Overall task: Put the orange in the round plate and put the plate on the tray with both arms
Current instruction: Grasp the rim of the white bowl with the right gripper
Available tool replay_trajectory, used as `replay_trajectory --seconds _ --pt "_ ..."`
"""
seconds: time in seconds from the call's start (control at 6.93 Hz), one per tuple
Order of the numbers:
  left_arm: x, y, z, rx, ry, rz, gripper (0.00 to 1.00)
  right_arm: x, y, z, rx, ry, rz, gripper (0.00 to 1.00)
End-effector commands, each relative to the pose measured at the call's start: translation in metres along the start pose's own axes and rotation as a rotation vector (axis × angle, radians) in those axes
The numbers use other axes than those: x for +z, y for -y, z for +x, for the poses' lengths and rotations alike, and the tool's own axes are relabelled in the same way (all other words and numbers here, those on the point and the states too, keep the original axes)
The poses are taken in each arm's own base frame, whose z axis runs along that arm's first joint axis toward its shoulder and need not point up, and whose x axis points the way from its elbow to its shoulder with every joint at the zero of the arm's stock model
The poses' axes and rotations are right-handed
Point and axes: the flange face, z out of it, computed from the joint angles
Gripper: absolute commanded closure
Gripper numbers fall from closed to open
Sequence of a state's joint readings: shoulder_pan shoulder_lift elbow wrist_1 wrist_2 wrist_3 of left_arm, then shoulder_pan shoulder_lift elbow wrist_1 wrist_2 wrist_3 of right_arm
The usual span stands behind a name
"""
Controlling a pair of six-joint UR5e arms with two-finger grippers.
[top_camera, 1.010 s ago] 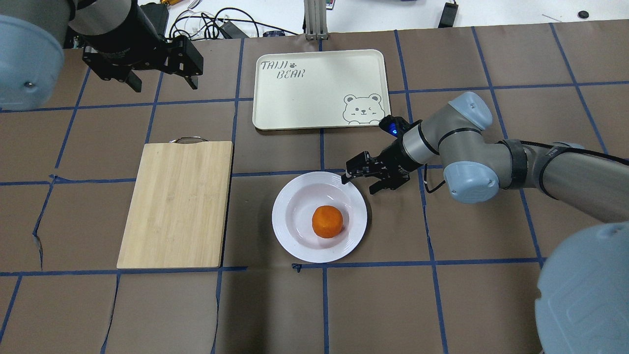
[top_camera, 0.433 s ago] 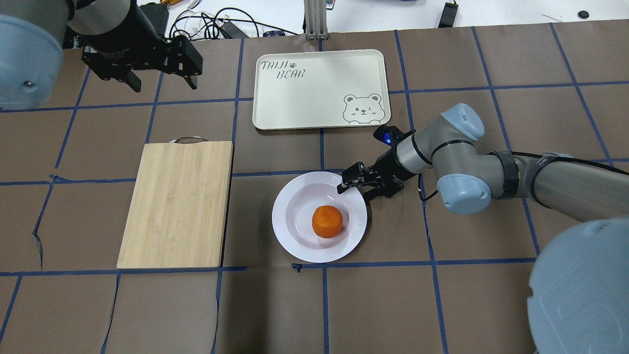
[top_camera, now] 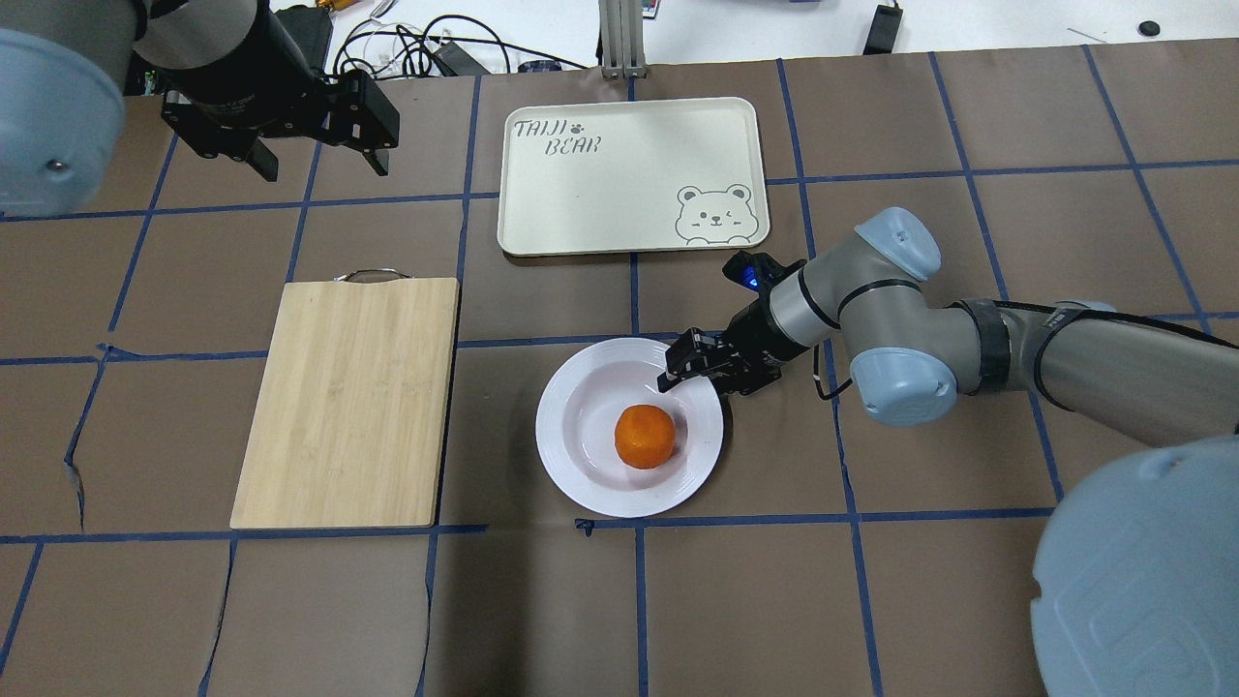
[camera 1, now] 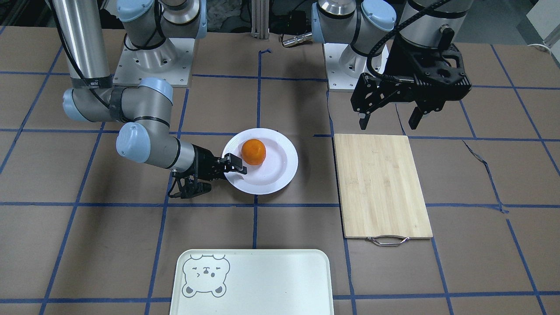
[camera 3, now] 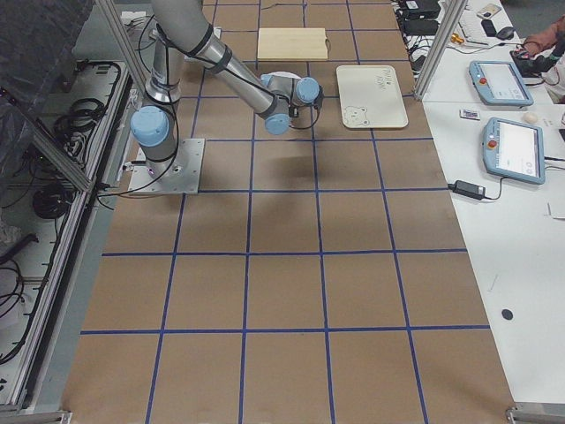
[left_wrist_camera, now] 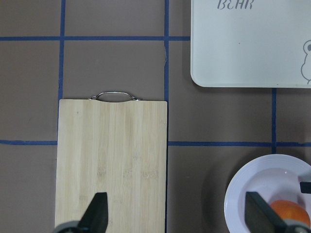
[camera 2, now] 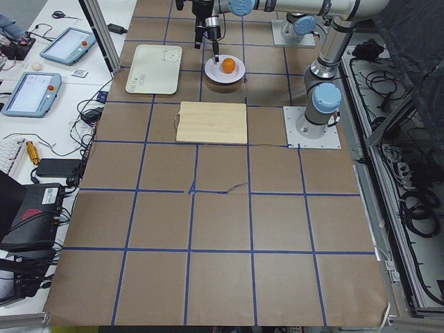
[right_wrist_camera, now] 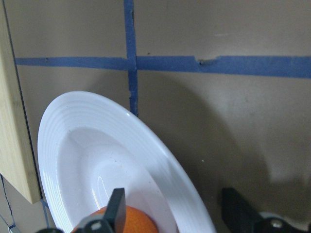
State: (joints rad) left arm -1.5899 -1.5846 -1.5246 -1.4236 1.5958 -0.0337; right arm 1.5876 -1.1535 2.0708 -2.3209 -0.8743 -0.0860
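The orange (top_camera: 645, 436) (camera 1: 253, 152) lies in the sunken centre of the white round plate (top_camera: 561, 426) (camera 1: 280, 175). My right gripper (top_camera: 699, 379) (camera 1: 223, 177) is open at the plate's far-right rim. One finger reaches over the rim and the other sits outside it. In the right wrist view the rim (right_wrist_camera: 97, 126) runs between the two fingers (right_wrist_camera: 116, 208), with the orange (right_wrist_camera: 126, 221) beside one. The cream tray (top_camera: 629, 174) (camera 1: 262, 280) with the bear face lies beyond the plate, bare. My left gripper (top_camera: 315, 165) (camera 1: 388, 124) hangs open above the table's far left, holding nothing.
A bamboo cutting board (top_camera: 348, 402) (camera 1: 380, 183) with a metal handle lies left of the plate. Cables and boxes sit past the table's far edge (top_camera: 436, 48). The brown table top (top_camera: 871, 600) carries a grid of blue tape.
My right gripper has slid toward the plate, and its fingers now sit either side of the rim. The left arm, orange, plate and tray have not moved.
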Motion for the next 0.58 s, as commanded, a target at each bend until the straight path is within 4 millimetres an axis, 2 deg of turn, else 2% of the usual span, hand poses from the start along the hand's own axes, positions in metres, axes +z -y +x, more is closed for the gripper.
replay_trajectory --seconds 0.0,0.14,0.43 --pt "-0.0006 0.0003 -0.0003 -0.001 0.0 0.001 0.0 0.0052 -0.0026 -0.0057 -0.012 -0.002 -0.01 0.78" --pt "-0.0006 0.0003 -0.0003 -0.001 0.0 0.001 0.0 0.0066 -0.0027 -0.0084 -0.022 -0.006 -0.009 1.0" --pt "-0.0006 0.0003 -0.0003 -0.001 0.0 0.001 0.0 0.0008 0.0006 -0.0124 -0.04 -0.004 0.016 1.0"
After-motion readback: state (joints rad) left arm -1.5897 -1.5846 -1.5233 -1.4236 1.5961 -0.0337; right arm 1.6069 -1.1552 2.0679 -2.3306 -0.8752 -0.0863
